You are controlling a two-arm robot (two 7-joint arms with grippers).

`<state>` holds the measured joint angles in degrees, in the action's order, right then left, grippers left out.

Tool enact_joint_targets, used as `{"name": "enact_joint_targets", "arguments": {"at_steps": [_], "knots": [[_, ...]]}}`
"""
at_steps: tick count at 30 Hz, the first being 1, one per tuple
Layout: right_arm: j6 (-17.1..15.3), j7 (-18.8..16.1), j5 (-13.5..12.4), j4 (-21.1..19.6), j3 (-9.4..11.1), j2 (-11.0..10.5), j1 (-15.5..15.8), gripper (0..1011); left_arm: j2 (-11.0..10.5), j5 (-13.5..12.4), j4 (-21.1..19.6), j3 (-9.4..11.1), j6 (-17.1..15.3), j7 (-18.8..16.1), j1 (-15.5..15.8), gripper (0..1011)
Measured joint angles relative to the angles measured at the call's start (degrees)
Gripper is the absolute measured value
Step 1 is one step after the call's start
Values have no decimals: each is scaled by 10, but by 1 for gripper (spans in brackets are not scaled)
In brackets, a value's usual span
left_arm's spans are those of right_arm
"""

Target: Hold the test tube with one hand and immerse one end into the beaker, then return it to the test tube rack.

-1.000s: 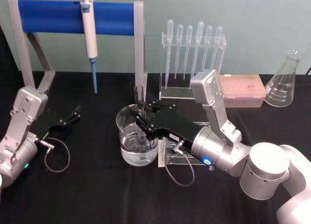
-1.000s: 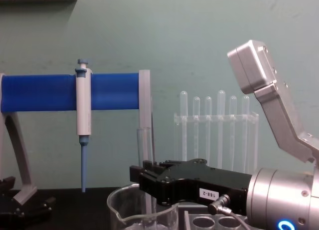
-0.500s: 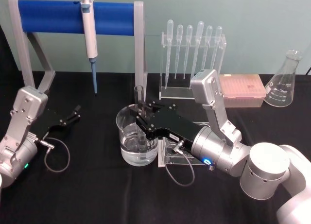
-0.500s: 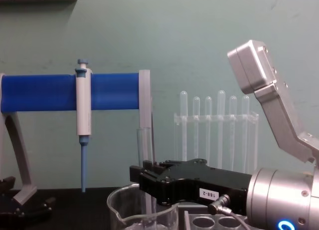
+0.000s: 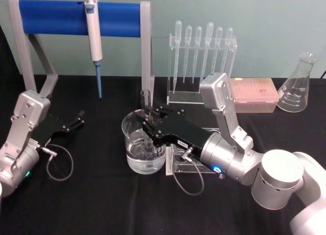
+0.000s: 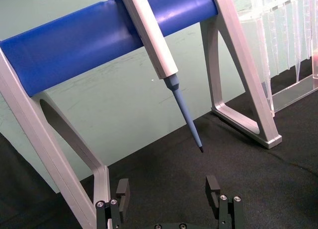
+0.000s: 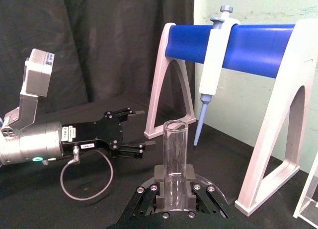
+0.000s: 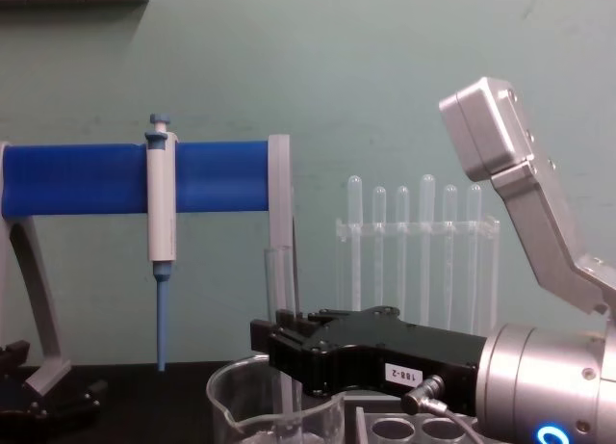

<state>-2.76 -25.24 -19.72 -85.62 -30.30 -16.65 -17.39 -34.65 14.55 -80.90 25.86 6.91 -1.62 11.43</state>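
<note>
The test tube (image 5: 145, 101) stands upright over the beaker (image 5: 127, 125), its lower end down in the water. My right gripper (image 5: 148, 119) is shut on the tube's middle, reaching in from the right above the beaker's rim. In the chest view the tube (image 8: 276, 295) rises from the black right gripper (image 8: 268, 340) above the beaker (image 8: 229, 398). The right wrist view shows the tube (image 7: 174, 157) clamped between the fingers (image 7: 160, 196). My left gripper (image 5: 79, 118) rests open on the table at the left, apart from everything; in its own wrist view the left gripper (image 6: 168, 189) holds nothing.
A white-and-blue pipettor (image 5: 93, 38) hangs on the blue-bar stand (image 5: 61, 17) behind the beaker. A rack of plastic pipettes (image 5: 201, 56) stands at the back, with a pink tip box (image 5: 253, 92) and a conical flask (image 5: 296, 87) to its right. A clear rack (image 5: 186, 163) lies under my right wrist.
</note>
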Motion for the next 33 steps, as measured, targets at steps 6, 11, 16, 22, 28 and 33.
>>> {"name": "enact_joint_targets", "arguments": {"at_steps": [6, 11, 16, 22, 28, 33], "knots": [[0, 0, 0, 0, 0, 0, 0, 224, 0, 0, 0, 0, 0, 0, 0, 1000], [0, 0, 0, 0, 0, 0, 0, 224, 0, 0, 0, 0, 0, 0, 0, 1000], [0, 0, 0, 0, 0, 0, 0, 224, 0, 0, 0, 0, 0, 0, 0, 1000], [0, 0, 0, 0, 0, 0, 0, 224, 0, 0, 0, 0, 0, 0, 0, 1000], [-2, 0, 1, -11, 1, -2, 0, 224, 0, 0, 0, 0, 0, 0, 0, 1000], [-19, -4, -3, -53, 7, -13, -6, 224, 0, 0, 0, 0, 0, 0, 0, 1000]]}}
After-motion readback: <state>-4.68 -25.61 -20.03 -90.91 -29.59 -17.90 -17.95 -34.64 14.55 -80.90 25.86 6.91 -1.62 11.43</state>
